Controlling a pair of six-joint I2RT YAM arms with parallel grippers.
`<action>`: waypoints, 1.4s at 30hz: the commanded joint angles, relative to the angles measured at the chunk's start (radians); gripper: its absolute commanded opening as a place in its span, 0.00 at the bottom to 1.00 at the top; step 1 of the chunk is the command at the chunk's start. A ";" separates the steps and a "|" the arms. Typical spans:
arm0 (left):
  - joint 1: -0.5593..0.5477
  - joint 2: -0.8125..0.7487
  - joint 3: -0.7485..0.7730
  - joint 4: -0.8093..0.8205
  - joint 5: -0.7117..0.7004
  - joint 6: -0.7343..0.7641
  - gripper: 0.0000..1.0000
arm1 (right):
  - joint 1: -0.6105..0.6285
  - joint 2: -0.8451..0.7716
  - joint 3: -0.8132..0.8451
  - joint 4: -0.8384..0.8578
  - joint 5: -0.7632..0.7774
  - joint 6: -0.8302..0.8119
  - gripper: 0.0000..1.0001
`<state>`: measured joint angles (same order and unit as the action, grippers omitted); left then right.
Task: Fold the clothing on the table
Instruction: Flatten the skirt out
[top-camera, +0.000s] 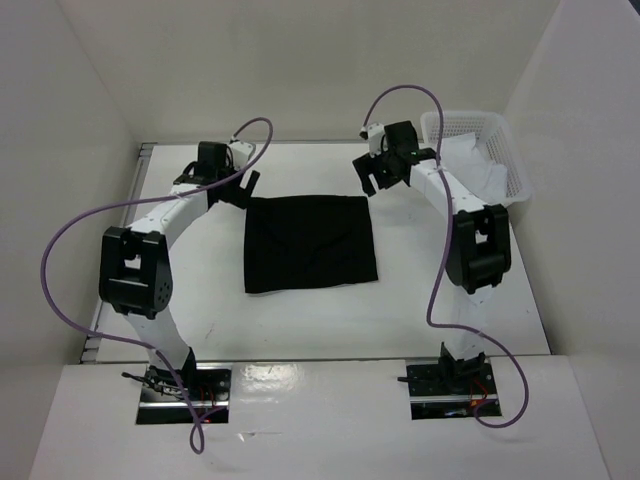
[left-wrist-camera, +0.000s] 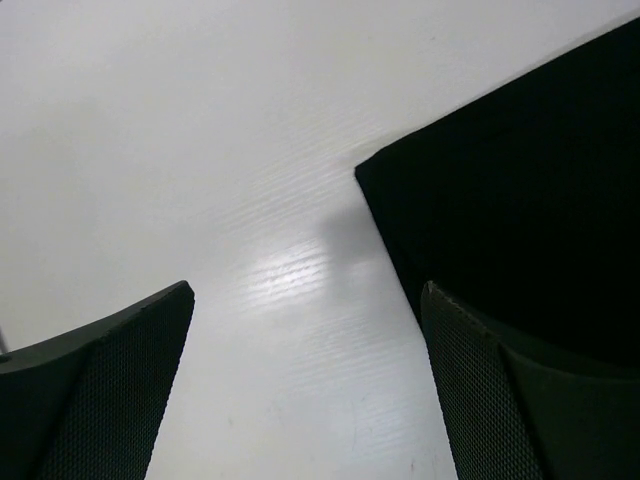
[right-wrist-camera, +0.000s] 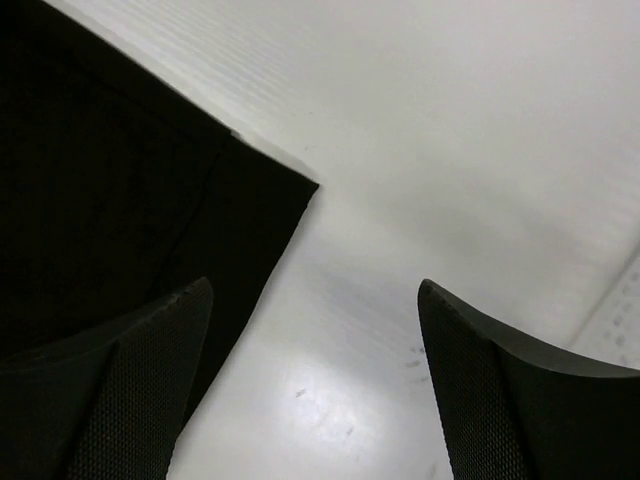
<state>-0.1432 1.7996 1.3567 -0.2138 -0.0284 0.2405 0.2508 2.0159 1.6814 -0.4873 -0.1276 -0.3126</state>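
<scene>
Top external shows clothing (top-camera: 310, 243) flat on table (top-camera: 400, 320).

clothing (left-wrist-camera: 520, 200) cut off at frame edge in both wrist views; basket (top-camera: 514, 160) contents indistinct.

The clothing (top-camera: 311, 243) is plain matte black all over, the counter (top-camera: 400, 320) under it glossy white. The arms (top-camera: 165, 215) are white with black joints and purple cables (top-camera: 60, 270). The basket (top-camera: 512, 160) is a white lattice, and the cloth (top-camera: 480, 170) in it is white too.
</scene>
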 joint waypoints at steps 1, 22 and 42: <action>0.024 -0.130 0.051 -0.021 -0.067 -0.095 1.00 | 0.036 -0.192 0.001 -0.017 -0.004 0.044 0.88; -0.180 -0.108 -0.130 -0.136 0.144 0.052 1.00 | 0.308 -0.266 -0.347 -0.208 0.014 -0.003 0.94; -0.139 0.210 0.101 -0.128 0.125 -0.116 1.00 | 0.326 -0.236 -0.413 -0.146 0.106 0.056 0.94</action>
<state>-0.2825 1.9976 1.4101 -0.3447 0.1024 0.1738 0.5652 1.7741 1.2816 -0.6891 -0.0608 -0.2855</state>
